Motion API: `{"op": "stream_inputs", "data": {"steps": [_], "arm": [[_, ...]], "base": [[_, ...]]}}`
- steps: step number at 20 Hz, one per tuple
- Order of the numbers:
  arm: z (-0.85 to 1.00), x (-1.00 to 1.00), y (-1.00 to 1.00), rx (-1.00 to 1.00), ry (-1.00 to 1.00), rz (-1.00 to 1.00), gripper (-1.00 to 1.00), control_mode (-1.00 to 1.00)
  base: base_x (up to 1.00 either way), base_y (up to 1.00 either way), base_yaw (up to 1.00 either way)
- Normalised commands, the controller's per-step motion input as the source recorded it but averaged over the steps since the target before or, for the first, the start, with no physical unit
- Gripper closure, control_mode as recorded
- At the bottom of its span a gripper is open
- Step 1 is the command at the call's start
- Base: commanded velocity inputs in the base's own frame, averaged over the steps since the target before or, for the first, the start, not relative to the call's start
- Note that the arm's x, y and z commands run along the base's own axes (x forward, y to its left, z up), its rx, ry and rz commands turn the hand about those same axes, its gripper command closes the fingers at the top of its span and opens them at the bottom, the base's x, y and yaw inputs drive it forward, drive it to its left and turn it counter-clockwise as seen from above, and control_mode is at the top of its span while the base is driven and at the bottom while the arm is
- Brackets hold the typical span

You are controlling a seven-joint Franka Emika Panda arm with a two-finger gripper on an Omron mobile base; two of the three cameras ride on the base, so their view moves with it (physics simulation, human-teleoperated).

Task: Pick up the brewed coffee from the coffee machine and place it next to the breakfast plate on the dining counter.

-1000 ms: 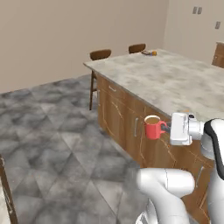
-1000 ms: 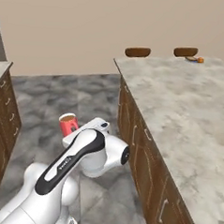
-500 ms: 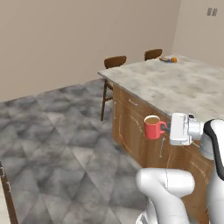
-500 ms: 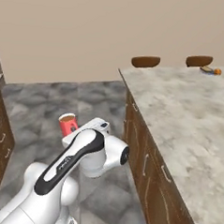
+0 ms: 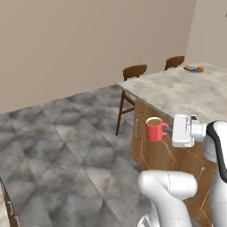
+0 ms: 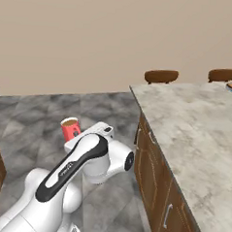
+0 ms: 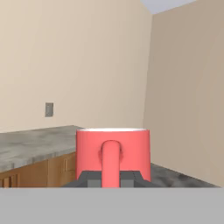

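midway, we carry the small red coffee mug, our pincer pinching its handle; next, reach the beige marbled worktop by the far blue breakfast plate.

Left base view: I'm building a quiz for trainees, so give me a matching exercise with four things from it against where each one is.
Things:
1. red mug
2. breakfast plate
3. nearer chair
4. gripper

Places:
A. on the far end of the dining counter
B. on the floor at the counter's far corner
C. in the air beside the counter's wood base, upright with coffee inside
D. closed on the mug's handle

Pairs: 1-C, 2-A, 3-B, 4-D
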Motion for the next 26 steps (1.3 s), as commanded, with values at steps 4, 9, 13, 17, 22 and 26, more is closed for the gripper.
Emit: {"op": "stream_inputs", "data": {"steps": [4,9,13,17,22,26], "arm": [[0.0,0.0,0.0,0.0,0.0,0.0,1.0,1.0],[0.0,0.0,0.0,0.0,0.0,0.0,1.0,1.0],[0.0,0.0,0.0,0.0,0.0,0.0,1.0,1.0],[0.0,0.0,0.0,0.0,0.0,0.0,1.0,1.0],[0.0,0.0,0.0,0.0,0.0,0.0,1.0,1.0],[0.0,0.0,0.0,0.0,0.0,0.0,1.0,1.0]], "base": [[1.0,0.18,0.01],[1.0,0.17,0.0],[1.0,0.16,0.0],[1.0,0.11,0.0],[1.0,0.03,-0.05],[1.0,0.0,-0.18]]}}
